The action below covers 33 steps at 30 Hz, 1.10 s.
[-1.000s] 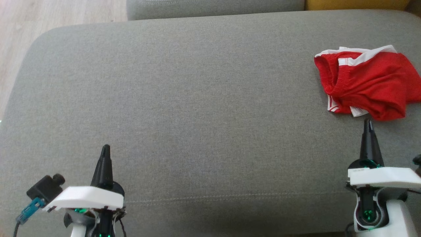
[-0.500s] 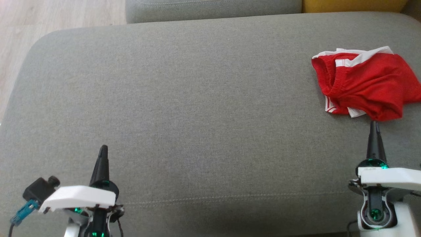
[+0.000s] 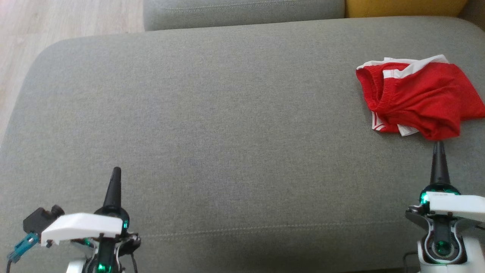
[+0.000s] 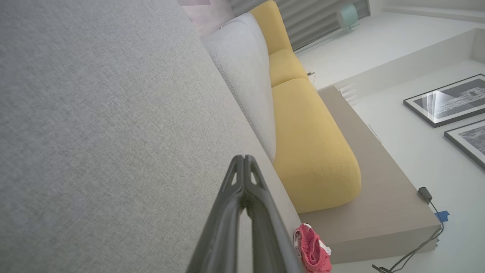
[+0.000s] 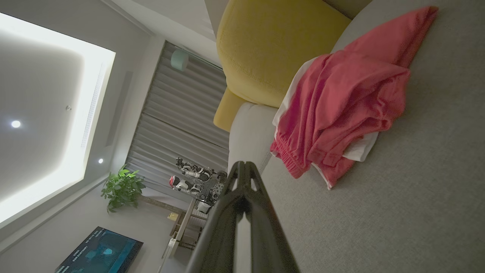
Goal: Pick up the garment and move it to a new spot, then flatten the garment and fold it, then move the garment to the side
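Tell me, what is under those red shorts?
The red shorts lie crumpled on the grey seat cushion, with white trim poking out at their near edge. Whatever might sit beneath the heap is covered by the cloth.

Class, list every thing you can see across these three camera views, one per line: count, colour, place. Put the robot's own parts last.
garment: one, red with white trim, crumpled at the right of the seat cushion
seat cushion: one, grey, bearing the garment
back cushion: one, grey, behind the seat cushion
yellow cushion: at least one, yellow, beside the back cushion
floor: one, pale wood, left of the sofa
framed pictures: two, black frames, on the white wall
plant: one, green, across the room
left gripper: one, dark fingers, shut, over the seat cushion's near left
right gripper: one, dark fingers, shut, by the garment's near edge
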{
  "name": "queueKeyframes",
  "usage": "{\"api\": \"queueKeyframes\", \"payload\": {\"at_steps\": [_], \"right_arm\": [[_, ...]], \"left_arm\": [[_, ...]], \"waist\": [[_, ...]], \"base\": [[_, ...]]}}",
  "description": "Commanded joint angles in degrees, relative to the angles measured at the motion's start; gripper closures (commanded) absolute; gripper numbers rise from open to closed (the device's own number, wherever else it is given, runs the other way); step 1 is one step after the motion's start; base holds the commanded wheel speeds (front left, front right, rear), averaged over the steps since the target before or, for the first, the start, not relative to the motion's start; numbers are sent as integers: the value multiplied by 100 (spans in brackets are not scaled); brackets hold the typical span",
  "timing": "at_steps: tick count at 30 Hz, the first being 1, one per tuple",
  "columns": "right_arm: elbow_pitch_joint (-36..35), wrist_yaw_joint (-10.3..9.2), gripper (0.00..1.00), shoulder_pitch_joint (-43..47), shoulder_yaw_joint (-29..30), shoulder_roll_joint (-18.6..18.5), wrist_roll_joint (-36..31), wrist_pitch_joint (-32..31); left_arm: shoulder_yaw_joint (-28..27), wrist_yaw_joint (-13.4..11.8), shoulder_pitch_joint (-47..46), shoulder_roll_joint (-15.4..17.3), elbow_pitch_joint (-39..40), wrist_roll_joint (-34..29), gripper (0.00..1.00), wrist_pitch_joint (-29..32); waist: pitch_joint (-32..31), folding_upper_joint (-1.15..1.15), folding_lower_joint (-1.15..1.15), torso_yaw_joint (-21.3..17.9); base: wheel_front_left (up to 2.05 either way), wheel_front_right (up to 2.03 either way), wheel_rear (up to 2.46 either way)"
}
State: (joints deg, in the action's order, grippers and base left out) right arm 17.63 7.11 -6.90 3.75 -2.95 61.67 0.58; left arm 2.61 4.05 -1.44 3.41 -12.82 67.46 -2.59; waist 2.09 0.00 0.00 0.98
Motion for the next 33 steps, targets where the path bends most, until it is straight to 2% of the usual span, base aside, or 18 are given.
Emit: {"api": "queueKeyframes", "payload": {"at_steps": [1, 33], "right_arm": [[-231, 25, 100, -61, -62, -11, 163, -37], [-330, 35, 100, 40, 194, -2, 2359, -545]], "left_arm": [[-196, 56, -305, 108, 152, 145, 100, 29], [-570, 275, -420, 109, -50, 2057, 100, 559]], "waist": [[-5, 0, 0, -2], [-147, 0, 0, -75]], "base": [[0, 0, 0], [0, 0, 0]]}}
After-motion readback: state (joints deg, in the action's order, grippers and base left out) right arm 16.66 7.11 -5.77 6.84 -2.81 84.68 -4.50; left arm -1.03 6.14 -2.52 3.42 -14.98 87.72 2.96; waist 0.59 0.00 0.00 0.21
